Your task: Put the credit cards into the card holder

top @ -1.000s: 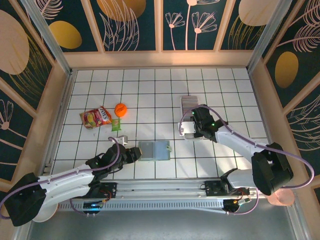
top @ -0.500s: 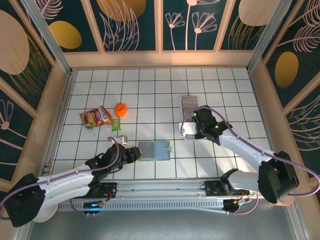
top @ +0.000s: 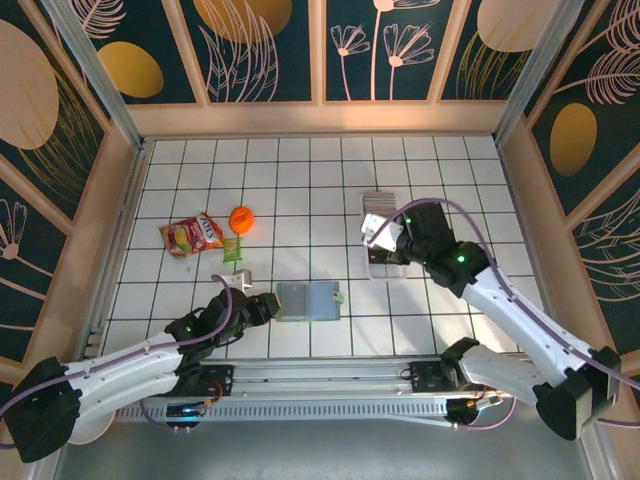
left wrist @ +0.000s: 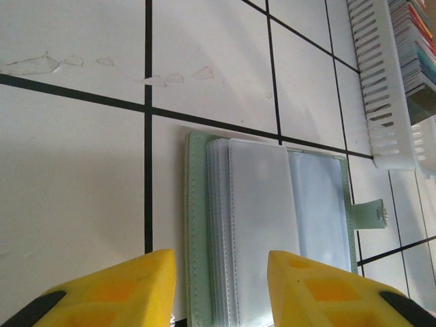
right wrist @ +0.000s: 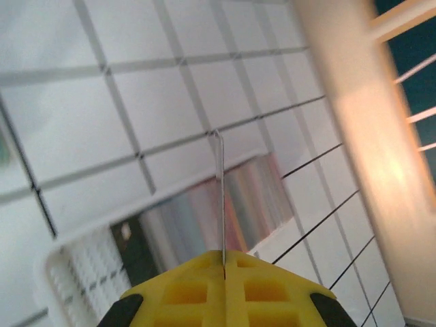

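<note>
My left hand [left wrist: 221,291] stood part open. One yellow finger [left wrist: 116,293] was beside the left edge of the card holder [left wrist: 272,218] and the other was over its sleeves. The holder lay opened flat on the worktop [top: 300,180], just ahead of that arm. I could not tell whether the fingertips pressed on it. If they did not, I judged the light wallet could skate away, or its leaves flip over, when a card was pushed at a sleeve.

Further right, my right hand [right wrist: 223,262] was clamped shut on one card [right wrist: 219,191]. It pinched the card by its lower edge, upright above the clear tray [right wrist: 75,279]. So slim a grip might let the card swivel or slip out on the way across. A thin card meeting a sleeve mouth askew would likely buckle or ride over the top.

As for the containers, the card holder showed clear sleeves stacked on its left half and another on its right. None that I could see had a card in it. The clear tray, well apart to its right, held the credit cards [right wrist: 262,194] on edge in a striped row.
</note>
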`<state>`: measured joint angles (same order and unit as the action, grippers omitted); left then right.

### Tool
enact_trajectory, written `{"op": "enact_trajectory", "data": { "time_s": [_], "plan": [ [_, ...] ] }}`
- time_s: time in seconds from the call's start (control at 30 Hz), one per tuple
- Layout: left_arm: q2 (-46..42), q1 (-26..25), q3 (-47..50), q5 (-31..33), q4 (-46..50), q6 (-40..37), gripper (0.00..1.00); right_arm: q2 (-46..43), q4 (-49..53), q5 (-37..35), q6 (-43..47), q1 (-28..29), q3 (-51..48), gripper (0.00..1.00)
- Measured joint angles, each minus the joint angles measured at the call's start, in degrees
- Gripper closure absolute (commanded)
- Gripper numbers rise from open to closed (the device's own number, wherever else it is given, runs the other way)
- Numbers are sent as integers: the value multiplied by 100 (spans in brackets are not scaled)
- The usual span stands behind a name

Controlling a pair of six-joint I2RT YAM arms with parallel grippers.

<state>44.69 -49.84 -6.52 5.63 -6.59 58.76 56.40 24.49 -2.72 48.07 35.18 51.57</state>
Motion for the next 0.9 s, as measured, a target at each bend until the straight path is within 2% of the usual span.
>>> {"op": "enact_trajectory", "data": {
  "time_s": [0.13, 0.3, 0.4, 0.47, 0.53, 0.67, 0.77, 0.9],
  "plan": [
    [-7, 0, 0, -2, 44, 4, 65, -511, -533, -330, -2426, 177, 90, 100],
    [-37, 0, -2, -17, 39, 151, 72, -728, -472, -433, -5300, 195, 87, 100],
    [-94, 0, -2, -70, -37, 291, 76, -717, -345, -278, -6730, 195, -61, 100],
    [-79, 2, -2, -70, -94, 361, 76, -708, -420, 85, -7558, 236, -387, 100],
    [-7, 0, -17, -70, -98, 404, 75, -645, -542, 313, -8216, 479, -780, 100],
    [251, 0, -149, -74, -114, 450, 77, -369, -892, 396, -9208, 1508, -1414, 100],
    [407, 0, -219, -72, -146, 450, 78, -46, -1425, 391, -9731, 2074, -1670, 100],
    [555, 0, -227, -74, -177, 450, 80, 728, -2249, 385, -10233, 2529, -1768, 100]
  ]
}}
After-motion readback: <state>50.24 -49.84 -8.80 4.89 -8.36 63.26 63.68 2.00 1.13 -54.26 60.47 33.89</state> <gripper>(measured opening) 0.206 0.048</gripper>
